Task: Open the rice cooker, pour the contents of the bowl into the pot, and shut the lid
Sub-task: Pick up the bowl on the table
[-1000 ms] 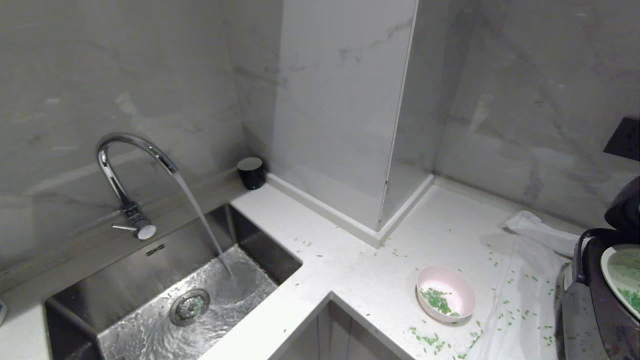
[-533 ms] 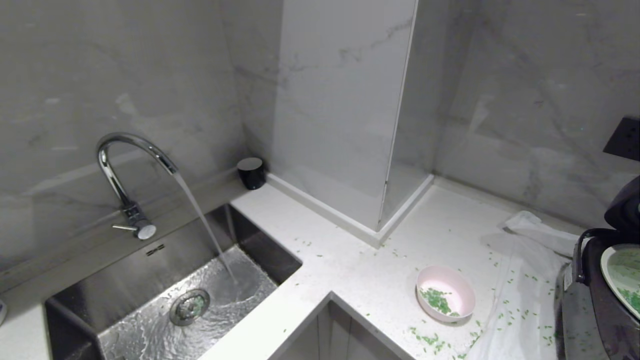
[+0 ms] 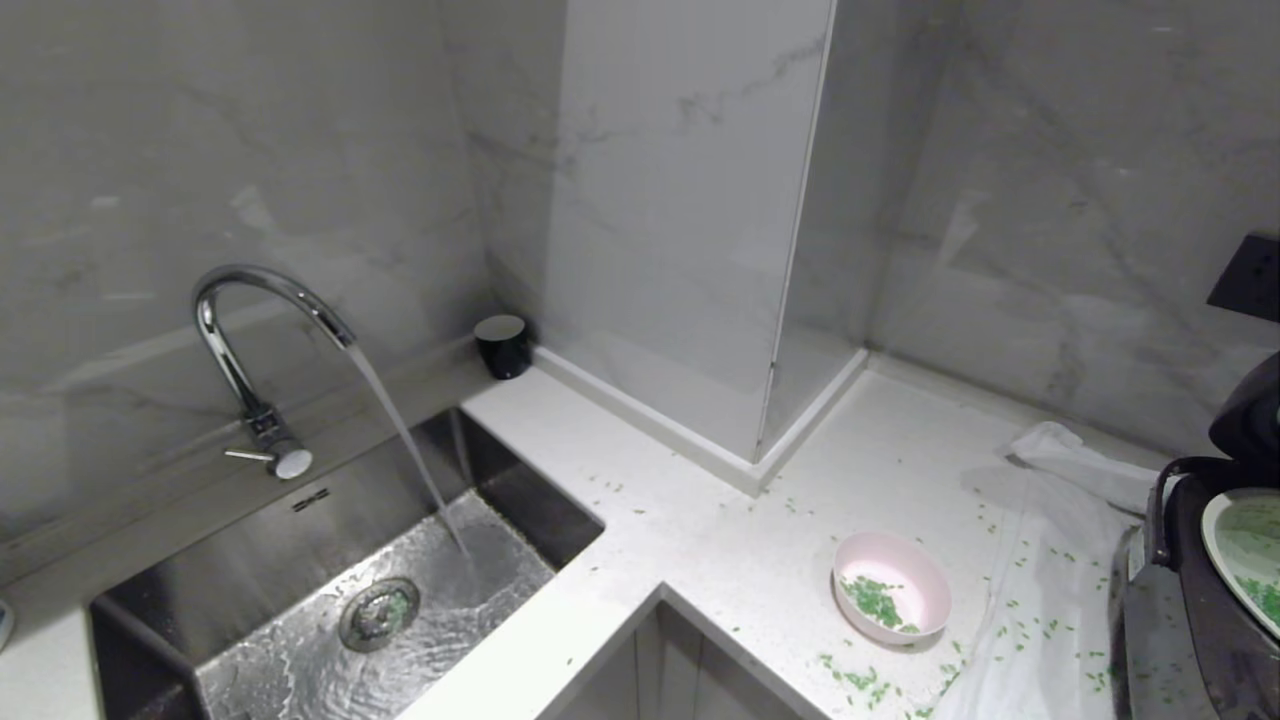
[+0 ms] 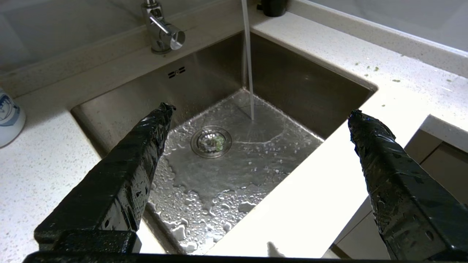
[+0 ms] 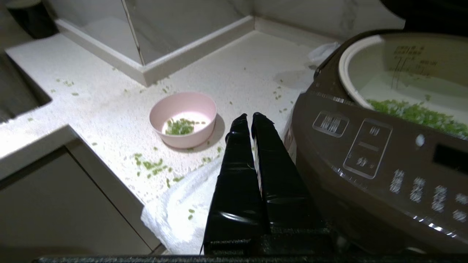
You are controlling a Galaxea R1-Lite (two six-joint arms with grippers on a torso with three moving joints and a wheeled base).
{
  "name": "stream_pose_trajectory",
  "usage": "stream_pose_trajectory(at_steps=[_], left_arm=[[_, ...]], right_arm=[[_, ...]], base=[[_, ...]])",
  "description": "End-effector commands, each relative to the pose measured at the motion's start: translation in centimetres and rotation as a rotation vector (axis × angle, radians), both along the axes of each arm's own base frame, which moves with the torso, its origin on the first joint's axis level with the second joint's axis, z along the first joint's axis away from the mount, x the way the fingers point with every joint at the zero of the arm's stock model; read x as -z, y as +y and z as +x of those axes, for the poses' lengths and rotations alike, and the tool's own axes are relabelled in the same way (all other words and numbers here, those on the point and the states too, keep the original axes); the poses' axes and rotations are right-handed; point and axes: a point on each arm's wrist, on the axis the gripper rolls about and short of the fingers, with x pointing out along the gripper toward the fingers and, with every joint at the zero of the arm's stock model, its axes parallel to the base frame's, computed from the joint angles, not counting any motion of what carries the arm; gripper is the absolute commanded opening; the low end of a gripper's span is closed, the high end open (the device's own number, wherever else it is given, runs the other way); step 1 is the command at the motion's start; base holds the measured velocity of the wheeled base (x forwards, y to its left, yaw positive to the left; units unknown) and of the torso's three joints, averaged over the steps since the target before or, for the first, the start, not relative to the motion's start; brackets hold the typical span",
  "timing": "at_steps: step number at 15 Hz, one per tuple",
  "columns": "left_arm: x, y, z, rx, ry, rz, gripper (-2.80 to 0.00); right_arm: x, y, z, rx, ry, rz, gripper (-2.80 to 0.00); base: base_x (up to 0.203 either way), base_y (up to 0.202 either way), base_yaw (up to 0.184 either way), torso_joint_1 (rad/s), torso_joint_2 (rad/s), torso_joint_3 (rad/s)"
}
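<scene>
The rice cooker stands at the counter's right end with its lid raised. Its pale pot holds green contents. The pink bowl sits upright on the counter left of the cooker, a few green bits in its bottom. In the right wrist view my right gripper is shut on nothing, between bowl and cooker front, touching neither. My left gripper hangs open over the sink. Neither gripper is in the head view.
A steel sink lies at the left with water running from the tap. A black cup stands at the wall corner. A white cloth lies under and beside the cooker. Green bits are scattered over the counter.
</scene>
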Motion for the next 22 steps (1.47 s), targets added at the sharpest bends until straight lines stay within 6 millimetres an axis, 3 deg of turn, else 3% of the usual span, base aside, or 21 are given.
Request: stream_pose_trajectory(at_steps=[1, 3, 6, 9, 11, 13, 15, 18, 22], left_arm=[[0.1, 0.0, 0.0, -0.004, -0.001, 0.000, 0.00], [0.0, 0.0, 0.2, 0.000, -0.034, 0.000, 0.00], [0.0, 0.0, 0.2, 0.009, -0.029, 0.012, 0.00], [0.0, 0.0, 0.1, 0.009, -0.029, 0.008, 0.00], [0.0, 0.0, 0.1, 0.009, -0.029, 0.007, 0.00], [0.0, 0.0, 0.1, 0.009, -0.029, 0.006, 0.00], [0.0, 0.0, 0.1, 0.007, -0.029, 0.008, 0.00], [0.0, 0.0, 0.1, 0.009, -0.029, 0.007, 0.00], [0.0, 0.0, 0.1, 0.008, -0.031, -0.007, 0.00]], right_arm=[[-2.1, 0.0, -0.1, -0.001, 0.003, 0.028, -2.80], [-3.9, 0.0, 0.4, -0.006, 0.041, 0.049, -2.80], [-7.1, 0.1, 3.5, -0.026, 0.201, 0.106, -2.80], [-10.4, 0.2, 9.8, -0.040, 0.400, 0.185, -2.80], [-11.6, 0.3, 15.3, -0.041, 0.551, 0.247, -2.80], [-11.4, 0.6, 20.0, -0.064, 0.718, 0.322, -2.80], [-9.8, 0.9, 23.3, -0.092, 0.893, 0.391, -2.80], [-7.1, 2.3, 26.0, -0.176, 1.096, 0.449, -2.80], [-3.9, 4.2, 27.6, -0.177, 1.278, 0.393, -2.80]], base=[[0.000, 0.000, 0.000, 0.000, 0.00, 0.000], [0.000, 0.000, 0.000, 0.000, 0.00, 0.000], [0.000, 0.000, 0.000, 0.000, 0.00, 0.000], [0.000, 0.000, 0.000, 0.000, 0.00, 0.000], [0.000, 0.000, 0.000, 0.000, 0.00, 0.000], [0.000, 0.000, 0.000, 0.000, 0.00, 0.000], [0.000, 0.000, 0.000, 0.000, 0.00, 0.000], [0.000, 0.000, 0.000, 0.000, 0.00, 0.000], [0.000, 0.000, 0.000, 0.000, 0.00, 0.000]])
